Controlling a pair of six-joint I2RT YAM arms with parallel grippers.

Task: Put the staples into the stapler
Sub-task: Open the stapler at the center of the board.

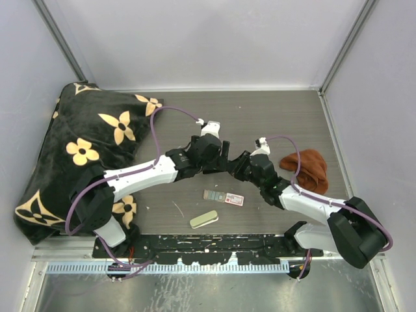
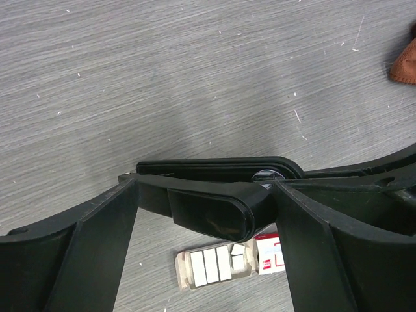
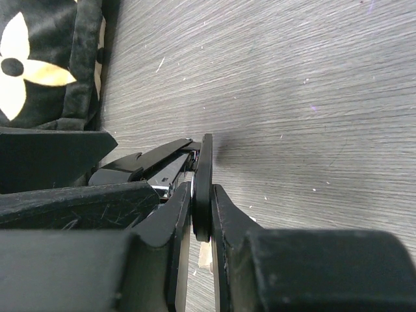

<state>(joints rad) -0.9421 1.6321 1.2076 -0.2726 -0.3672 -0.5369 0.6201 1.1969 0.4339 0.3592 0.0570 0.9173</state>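
Note:
The black stapler [image 1: 231,160] is held above the table between my two arms, hinged open. In the right wrist view my right gripper [image 3: 203,195] is shut on a thin black plate of the stapler [image 3: 207,172], seen edge-on. My left gripper [image 2: 205,185] stands open, one finger on each side of the stapler's rounded top arm [image 2: 214,209]. Below it on the table lie the staples [image 2: 211,265], pale strips in a small open tray, with the red-and-white box [image 2: 273,255] at the tray's right end. From above, the staples [image 1: 214,195] lie just in front of both grippers.
A cream-green oblong [image 1: 203,219] lies near the front edge. A rust-brown cloth [image 1: 307,169] sits behind the right arm. A large black cushion with tan flowers [image 1: 78,149] fills the table's left side. Grey walls close the back and sides.

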